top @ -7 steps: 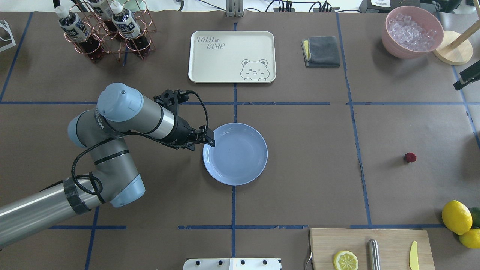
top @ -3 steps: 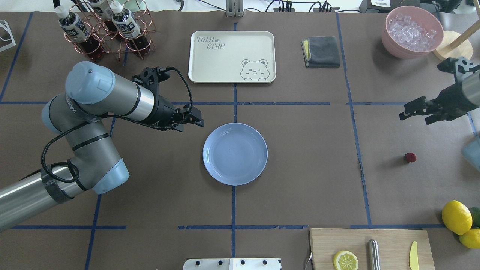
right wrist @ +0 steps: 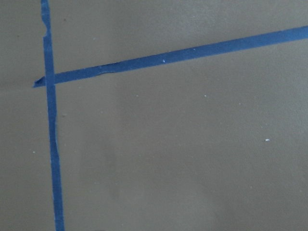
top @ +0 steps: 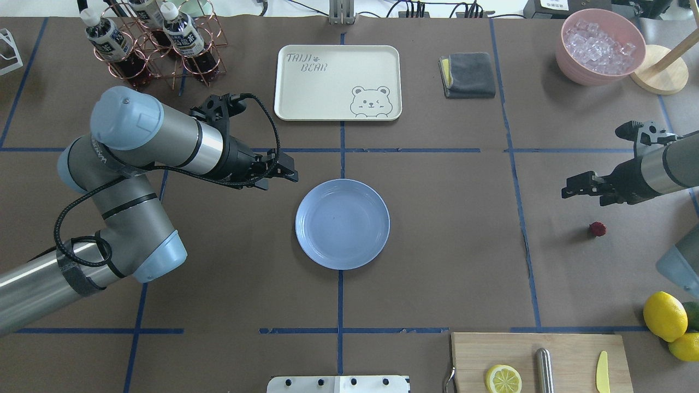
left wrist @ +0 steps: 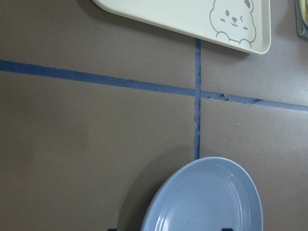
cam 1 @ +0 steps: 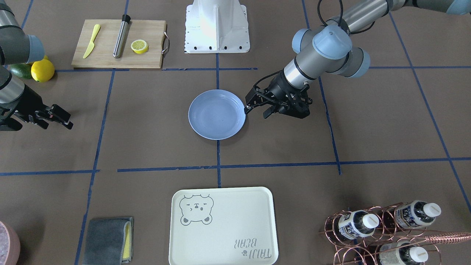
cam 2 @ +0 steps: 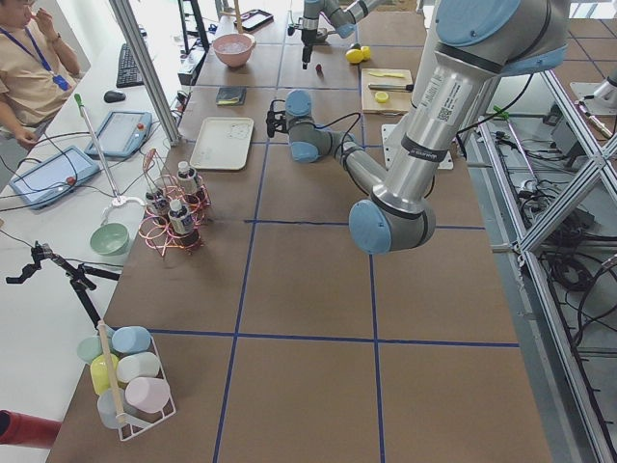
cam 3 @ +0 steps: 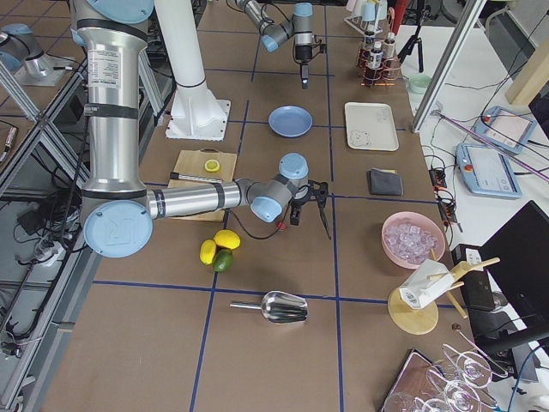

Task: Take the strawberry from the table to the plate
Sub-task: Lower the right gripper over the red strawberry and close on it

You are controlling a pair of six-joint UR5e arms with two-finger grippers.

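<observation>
Overhead exterior: right hand [top: 570, 191] open nr strawberry [top: 597, 229] on table [top: 437, 245]; left hand [top: 294, 172] open.

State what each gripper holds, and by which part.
Nothing is held. The left gripper and right gripper are both open and empty; the strawberry lies free on the table.

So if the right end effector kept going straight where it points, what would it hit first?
Probably the bare table, near the blue tape cross: the right end effector tilts down, and its wrist view shows only paper and tape. The strawberry lies off to the side.
</observation>
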